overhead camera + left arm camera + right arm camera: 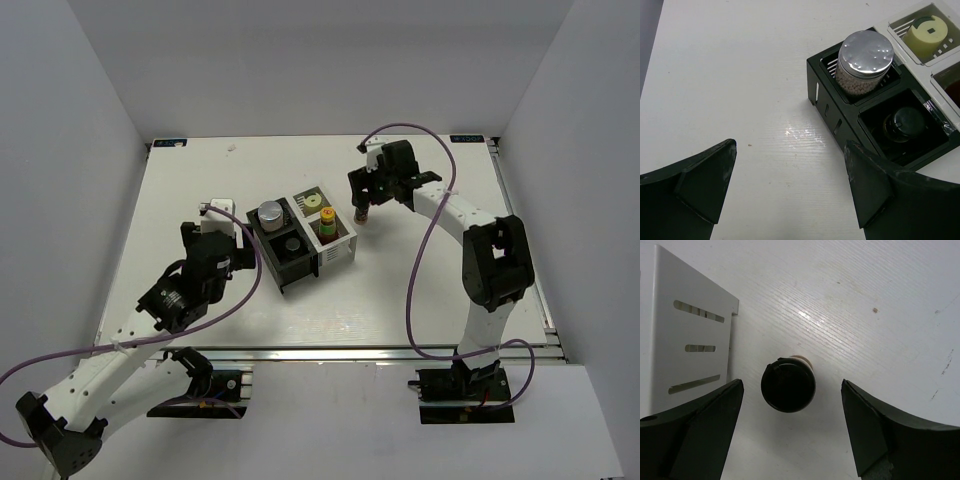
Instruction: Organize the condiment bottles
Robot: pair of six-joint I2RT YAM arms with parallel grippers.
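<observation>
Between the spread fingers of the right claw [791, 390], a short black-lidded spice jar [788, 385] is standing on the table [880, 285], and neither finger is touching it. It is sitting upright, its long axis running vertical and its lid facing straight up at the wrist camera. The white wall of the rack [690, 330] is lying just beyond one finger. I am judging the step in hand to be the pickup of this jar. The claw is needing to sink lower, close on the body below the lid, then lift over that wall. The left claw [790, 155] is hanging with fingers apart, gripping nothing. The silver-lidded jar [865, 62] is sitting in the rack ahead of it.
</observation>
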